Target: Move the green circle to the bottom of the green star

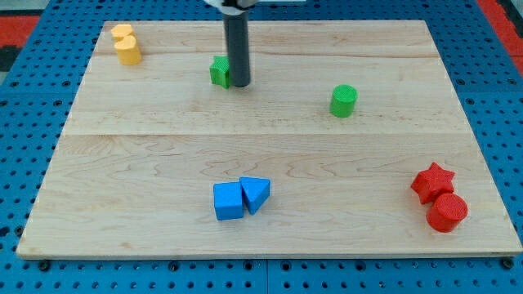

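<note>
The green circle (344, 100) stands upright on the wooden surface (163, 155), in the upper half and right of centre, with bare wood all around it. Well apart from it, toward the view's left and slightly higher, sits the green star (219, 72), partly hidden by the dark rod. My tip (239, 84) is down on the surface right at the star's right side, touching it or just beside it; which of the two cannot be told. The tip is thus well to the view's left of the green circle and nowhere near it. The arm carries no claw, only the straight rod, so nothing is held.

Further out, at the view's top left corner, a yellow block (126, 44) with a rounded, two-lobed outline stands with a yellow hexagon right behind it, touching or nearly so. Near the view's bottom, left of centre, a blue cube (228, 201) and a blue triangle (256, 193) sit side by side, touching or nearly so, the triangle on the right. At the view's bottom right, a red star (431, 181) sits just above a red circle (447, 212), the two in contact. Beyond the wooden surface lies a blue perforated board (33, 114).
</note>
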Action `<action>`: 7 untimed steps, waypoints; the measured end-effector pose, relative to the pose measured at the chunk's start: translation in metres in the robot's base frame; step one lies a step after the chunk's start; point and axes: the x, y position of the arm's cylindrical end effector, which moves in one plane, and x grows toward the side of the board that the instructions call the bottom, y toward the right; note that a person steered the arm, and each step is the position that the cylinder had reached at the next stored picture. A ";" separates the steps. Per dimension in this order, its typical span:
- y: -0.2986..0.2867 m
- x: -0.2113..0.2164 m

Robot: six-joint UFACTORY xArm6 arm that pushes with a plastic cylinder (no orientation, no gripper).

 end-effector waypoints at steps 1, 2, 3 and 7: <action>0.085 -0.022; 0.176 -0.010; 0.167 0.043; 0.088 0.097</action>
